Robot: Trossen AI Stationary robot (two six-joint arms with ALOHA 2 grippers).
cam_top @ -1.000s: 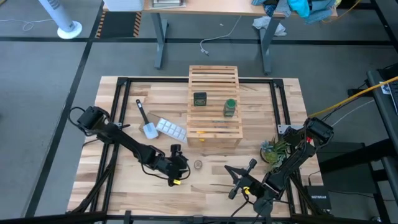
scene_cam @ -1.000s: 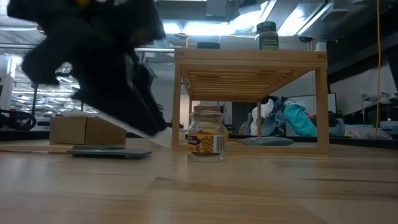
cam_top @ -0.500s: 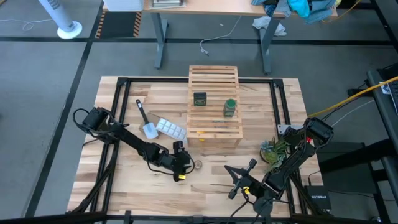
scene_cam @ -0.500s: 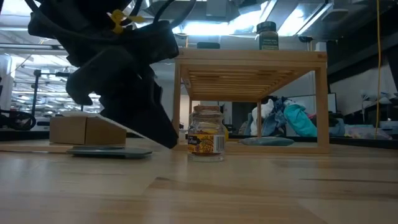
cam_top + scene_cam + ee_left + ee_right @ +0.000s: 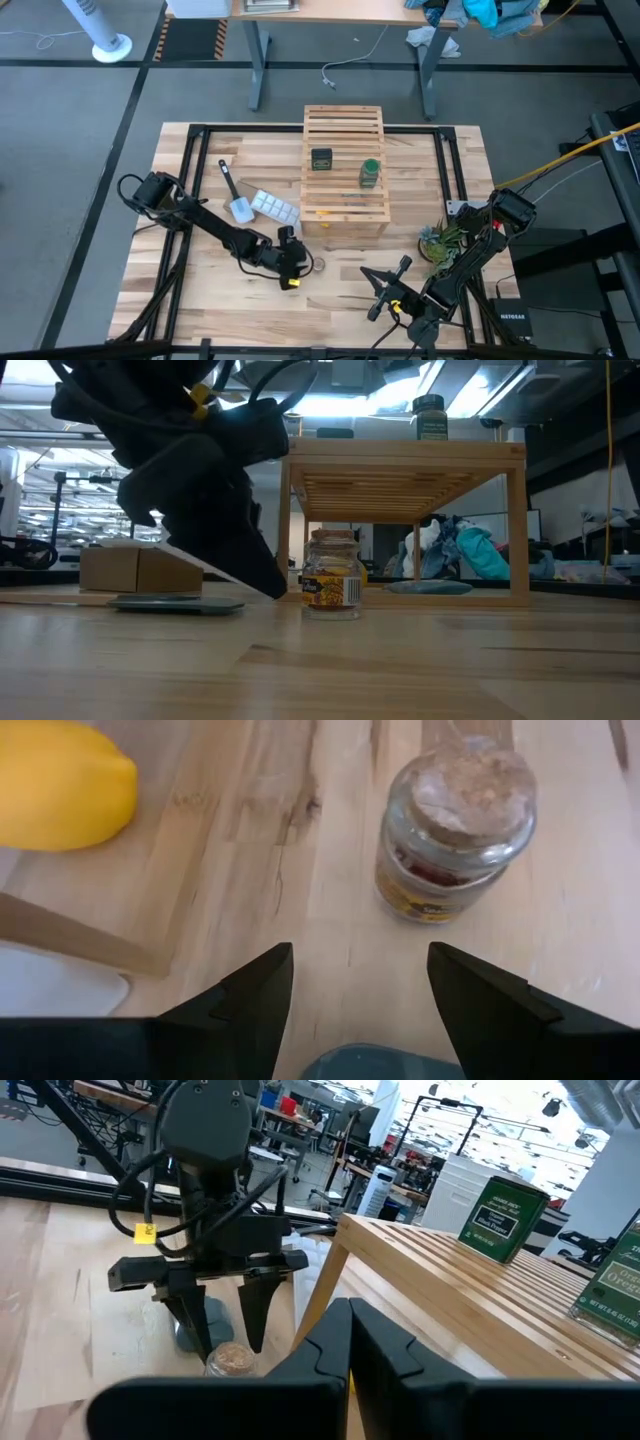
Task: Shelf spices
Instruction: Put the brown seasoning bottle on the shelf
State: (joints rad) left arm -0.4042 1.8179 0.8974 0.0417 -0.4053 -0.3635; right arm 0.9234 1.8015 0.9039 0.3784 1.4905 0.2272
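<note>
- We are finding the left gripper (image 5: 297,266) standing over the near part of the table, its fingers spread apart and holding nothing; in the right wrist view the two fingers are pointing down on either side of a gap just above the tabletop.
- We are placing the clear jar (image 5: 319,265), cork-topped and with brownish contents, upright on the table at about three o'clock from that gripper, just beside it and not touching; seen from the left wrist, the jar (image 5: 455,830) is lying ahead of the open fingers and off their centre line, toward the one-o'clock side.
- We are judging that the coming move turns on this offset; the jar's long axis is vertical, so the fingers need to straddle it from the side.
- We are noting the shelf (image 5: 345,165) at twelve o'clock from the jar, with the dark jar (image 5: 321,158) and the green jar (image 5: 370,173) already standing on it.
- We are recording the right gripper (image 5: 385,292) clenched and empty, waiting at four o'clock from the jar; the left arm is plainly nearer.
</note>
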